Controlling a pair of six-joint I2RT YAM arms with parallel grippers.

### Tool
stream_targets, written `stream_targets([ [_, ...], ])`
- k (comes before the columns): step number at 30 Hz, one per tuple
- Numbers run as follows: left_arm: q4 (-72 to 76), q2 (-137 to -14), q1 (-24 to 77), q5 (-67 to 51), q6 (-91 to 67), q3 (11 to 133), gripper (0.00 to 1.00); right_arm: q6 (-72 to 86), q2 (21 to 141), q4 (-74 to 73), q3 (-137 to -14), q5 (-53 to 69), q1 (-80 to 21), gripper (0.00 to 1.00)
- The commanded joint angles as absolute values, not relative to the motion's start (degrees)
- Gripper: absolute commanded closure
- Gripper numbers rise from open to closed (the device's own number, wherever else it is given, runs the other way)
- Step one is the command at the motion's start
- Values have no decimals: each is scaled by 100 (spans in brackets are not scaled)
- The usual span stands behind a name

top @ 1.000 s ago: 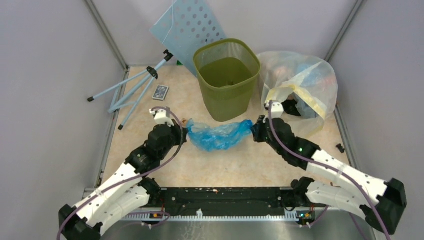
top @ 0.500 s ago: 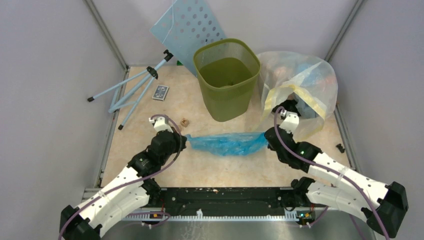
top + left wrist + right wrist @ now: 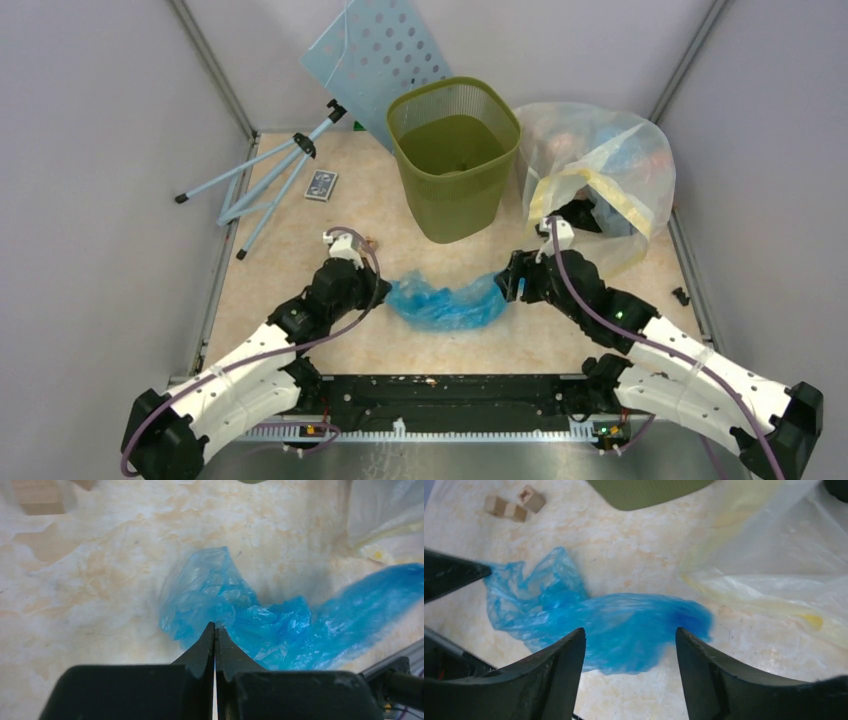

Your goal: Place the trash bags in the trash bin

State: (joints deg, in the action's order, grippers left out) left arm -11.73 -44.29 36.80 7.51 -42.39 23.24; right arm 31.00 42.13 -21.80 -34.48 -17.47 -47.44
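Observation:
The light-blue trash bag (image 3: 447, 300) hangs slack and crumpled above the table in front of the olive-green trash bin (image 3: 455, 205), which stands upright and apart from it. My left gripper (image 3: 385, 291) is shut on the bag's left edge; in the left wrist view its tips (image 3: 215, 625) pinch the thin plastic (image 3: 260, 625). My right gripper (image 3: 508, 283) is at the bag's right end. In the right wrist view it (image 3: 630, 631) stands open just above the bag (image 3: 614, 622), with nothing held between its fingers (image 3: 569, 655).
A large clear yellowish bag (image 3: 600, 165) of colourful items sits right of the bin, close to my right arm. A perforated light-blue panel (image 3: 385, 50) leans at the back. A folded tripod (image 3: 270, 180) and a small card box (image 3: 321, 185) lie at the left. Small wooden blocks (image 3: 516, 505) lie near the left gripper.
The right gripper has opened and let go of the bag's right end. Both grippers moved closer together, and the bag went from stretched to slack and bunched.

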Motion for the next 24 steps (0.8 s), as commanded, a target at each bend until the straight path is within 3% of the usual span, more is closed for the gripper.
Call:
stream_targets([
  [1,-353,-4488,3671,-495,-3702,2687,100,2546,4348,-1613,-3592,-183,-4720,29],
  [3,197,-4406,3671,-1204,-3494,2645,100,2693,4628,-1823,-3757,92,-4720,25],
  [9,984,-3950,3665,-1566,-3532,2658,100,4220,5073,-2886,-4142,-1619,-4720,22],
  [13,1669,-3864,3670,-2406,-3284,2570,100,5630,5055,-3559,-4241,-2366,-4720,23],
  [19,1880,-4254,3729,-3248,-3265,2407,100,6686,5052,-3840,-3873,-2124,-4720,28],
  [24,2029,-4148,4004,-3319,-3296,1913,100,7680,4878,-2914,-2741,-1246,-4720,30],
])
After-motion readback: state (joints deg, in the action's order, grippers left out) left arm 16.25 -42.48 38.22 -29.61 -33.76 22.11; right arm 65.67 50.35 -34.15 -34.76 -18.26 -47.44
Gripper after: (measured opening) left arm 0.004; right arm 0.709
